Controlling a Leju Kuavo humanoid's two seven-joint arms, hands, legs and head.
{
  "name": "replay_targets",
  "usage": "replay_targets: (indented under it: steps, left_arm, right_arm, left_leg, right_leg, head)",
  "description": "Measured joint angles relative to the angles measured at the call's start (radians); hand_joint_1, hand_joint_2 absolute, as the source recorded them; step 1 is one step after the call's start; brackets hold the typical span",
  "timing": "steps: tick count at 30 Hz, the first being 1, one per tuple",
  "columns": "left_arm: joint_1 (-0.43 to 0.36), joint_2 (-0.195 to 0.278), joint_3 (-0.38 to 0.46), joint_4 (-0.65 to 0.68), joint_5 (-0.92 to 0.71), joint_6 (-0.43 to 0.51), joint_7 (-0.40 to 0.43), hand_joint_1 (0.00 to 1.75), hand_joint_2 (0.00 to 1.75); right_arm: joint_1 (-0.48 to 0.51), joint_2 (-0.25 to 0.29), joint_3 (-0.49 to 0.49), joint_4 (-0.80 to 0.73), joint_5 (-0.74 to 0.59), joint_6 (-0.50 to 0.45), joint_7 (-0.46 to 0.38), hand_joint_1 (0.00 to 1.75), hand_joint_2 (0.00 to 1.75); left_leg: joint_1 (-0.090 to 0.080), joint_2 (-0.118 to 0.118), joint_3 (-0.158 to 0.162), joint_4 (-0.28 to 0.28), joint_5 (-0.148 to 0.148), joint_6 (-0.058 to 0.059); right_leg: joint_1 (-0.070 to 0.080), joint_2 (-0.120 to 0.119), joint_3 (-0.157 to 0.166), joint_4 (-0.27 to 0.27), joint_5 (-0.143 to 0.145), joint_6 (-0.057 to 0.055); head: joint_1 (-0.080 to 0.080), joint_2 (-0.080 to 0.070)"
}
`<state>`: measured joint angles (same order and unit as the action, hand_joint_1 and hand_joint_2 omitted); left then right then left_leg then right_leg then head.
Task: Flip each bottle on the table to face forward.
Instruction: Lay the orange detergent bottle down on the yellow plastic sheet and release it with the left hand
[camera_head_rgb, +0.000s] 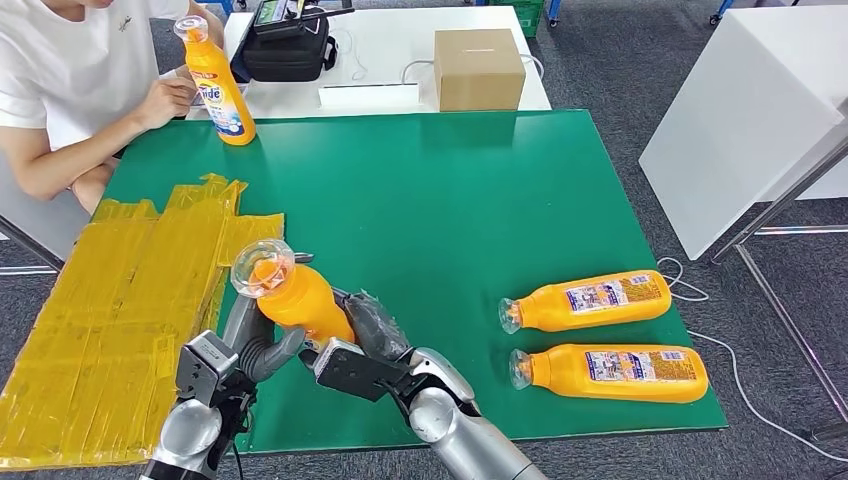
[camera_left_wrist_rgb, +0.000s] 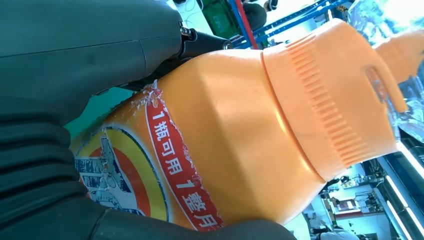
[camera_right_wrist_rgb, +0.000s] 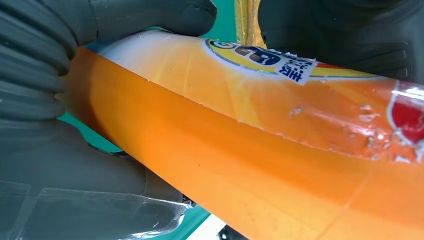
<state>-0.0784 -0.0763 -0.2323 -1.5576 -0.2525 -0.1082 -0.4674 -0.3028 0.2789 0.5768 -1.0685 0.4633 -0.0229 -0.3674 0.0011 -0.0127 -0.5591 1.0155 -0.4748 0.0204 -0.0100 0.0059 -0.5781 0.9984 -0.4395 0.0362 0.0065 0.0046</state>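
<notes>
An orange bottle (camera_head_rgb: 295, 297) with a clear cap is lifted over the near part of the green table (camera_head_rgb: 430, 190), cap towards me and tilted up. Both hands hold it: my left hand (camera_head_rgb: 255, 345) from the left, my right hand (camera_head_rgb: 372, 335) around its lower body. Its label and ribbed orange neck fill the left wrist view (camera_left_wrist_rgb: 240, 135); the right wrist view has its orange side (camera_right_wrist_rgb: 250, 150) between grey fingers (camera_right_wrist_rgb: 125, 15). Two more orange bottles (camera_head_rgb: 590, 300) (camera_head_rgb: 610, 372) lie on their sides at the near right, caps pointing left. Another bottle (camera_head_rgb: 218, 85) stands upright at the far left.
A person in a white shirt (camera_head_rgb: 70, 70) sits at the far left corner, a hand by the upright bottle. Yellow taped sheeting (camera_head_rgb: 120, 290) covers the table's left side. Behind the table stand a cardboard box (camera_head_rgb: 478, 68) and a black bag (camera_head_rgb: 288, 50). A white panel (camera_head_rgb: 750, 120) stands at the right.
</notes>
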Motion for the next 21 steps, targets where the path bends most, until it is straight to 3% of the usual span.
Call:
replay_targets:
  steps: [14,15,18,19,21]
  left_arm:
    - [0.000,0.000,0.000,0.000,0.011,-0.006,-0.001,1.75,1.75]
    - [0.000,0.000,0.001,0.000,0.012,-0.006,-0.001,1.75,1.75]
    - [0.001,0.000,0.002,0.000,0.018,-0.007,-0.001,1.75,1.75]
    - [0.002,-0.001,0.002,0.000,0.020,-0.007,-0.001,1.75,1.75]
    - [0.005,-0.005,0.004,0.000,0.026,-0.005,0.000,1.75,1.75]
  right_arm:
    - [0.000,0.000,0.000,0.000,0.003,-0.001,0.000,1.69,1.75]
    - [0.000,0.000,0.000,0.000,0.004,-0.001,0.000,1.35,1.75]
    - [0.001,0.000,0.000,0.000,0.009,-0.007,0.000,0.10,1.75]
    - [0.001,0.000,0.000,0.000,0.011,-0.011,0.000,0.00,1.75]
    - [0.004,0.000,0.000,-0.001,0.017,-0.023,0.000,0.00,1.75]
  left_leg:
    - [0.000,0.000,0.000,0.000,0.000,0.000]
    - [0.000,0.000,0.000,0.000,0.000,0.000]
    - [0.000,0.000,0.000,0.000,0.000,0.000]
    - [0.000,0.000,0.000,0.000,0.000,0.000]
    - [0.000,0.000,0.000,0.000,0.000,0.000]
  right_leg:
    - [0.000,0.000,0.000,0.000,0.000,0.000]
    - [0.000,0.000,0.000,0.000,0.000,0.000]
    - [0.000,0.000,0.000,0.000,0.000,0.000]
    - [0.000,0.000,0.000,0.000,0.000,0.000]
    - [0.000,0.000,0.000,0.000,0.000,0.000]
  head:
    - [0.000,0.000]
    - [0.000,0.000]
    - [0.000,0.000]
    - [0.000,0.000]
    - [0.000,0.000]
